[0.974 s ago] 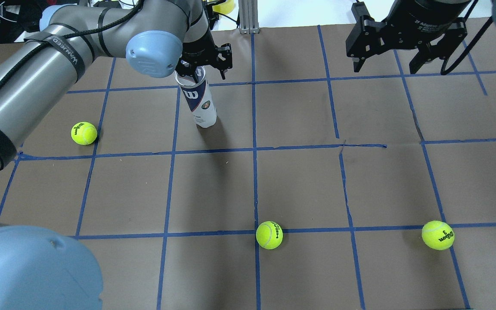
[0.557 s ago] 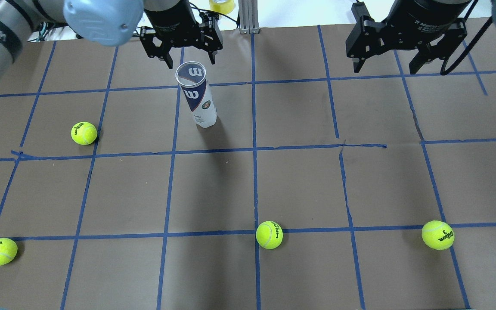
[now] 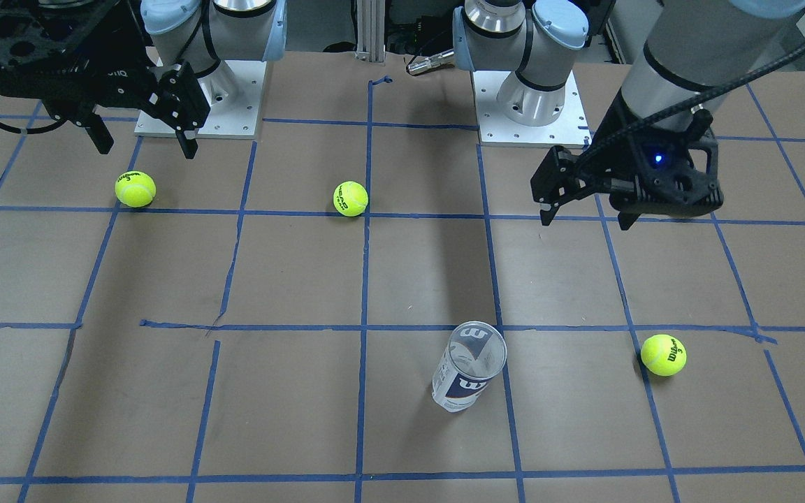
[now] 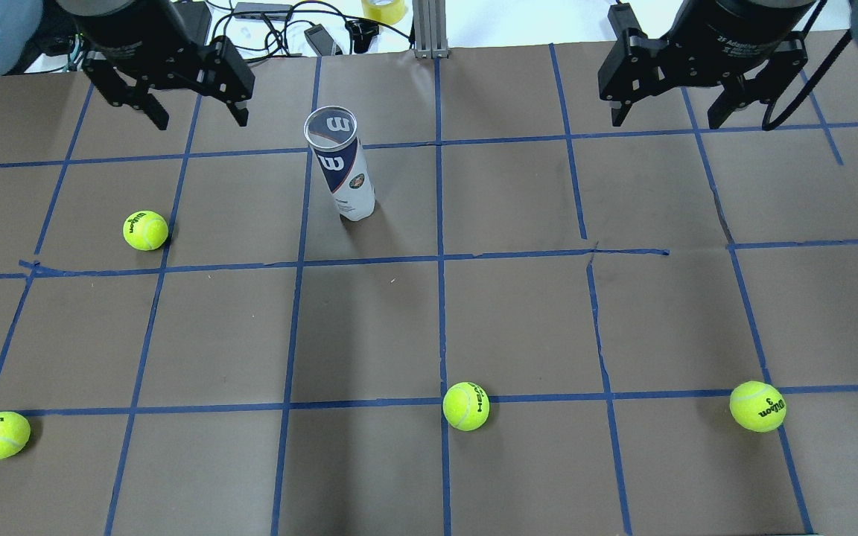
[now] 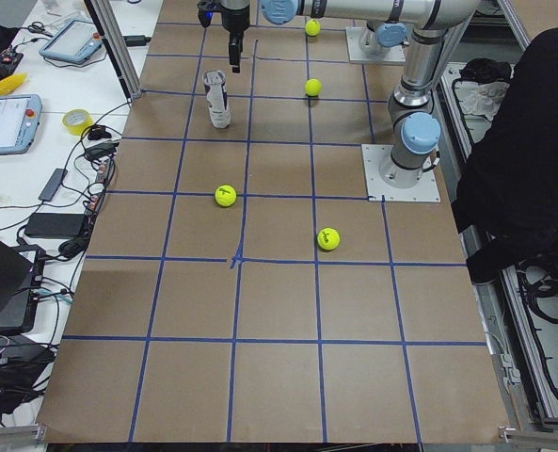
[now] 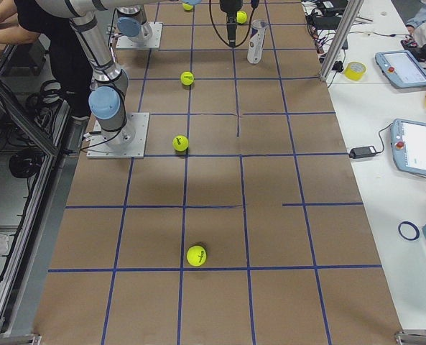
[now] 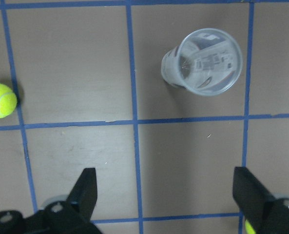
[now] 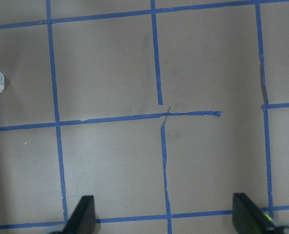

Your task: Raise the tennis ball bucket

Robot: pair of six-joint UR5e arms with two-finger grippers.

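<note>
Here the tennis ball bucket (image 4: 341, 165) stands upright on the counter (image 4: 518, 313), in the upper middle of the overhead view, a little left of center. It is a slim cylinder of clear plastic with an open round mouth, wrapped lower down in a smooth white and navy label with a "W". In the left wrist view its rim reads as a translucent ring at the upper right of the frame. The left pincer (image 4: 200, 119) hangs in the upper left of the overhead view, off to the side of the bucket and not touching it. Its two black fingers are spread wide with nothing between them. The right pincer (image 4: 667, 117) hangs in the upper right, well apart from the bucket, its fingers likewise parted and empty. The counter is covered in matte brown paper, divided into squares by blue tape lines (image 4: 440, 298), a few of them crooked or torn. Four fuzzy yellow-green tennis balls lie on it: one at mid left (image 4: 145, 230), one at lower left (image 4: 0, 435), one at bottom center (image 4: 465, 406) and one at lower right (image 4: 757, 406).
</note>
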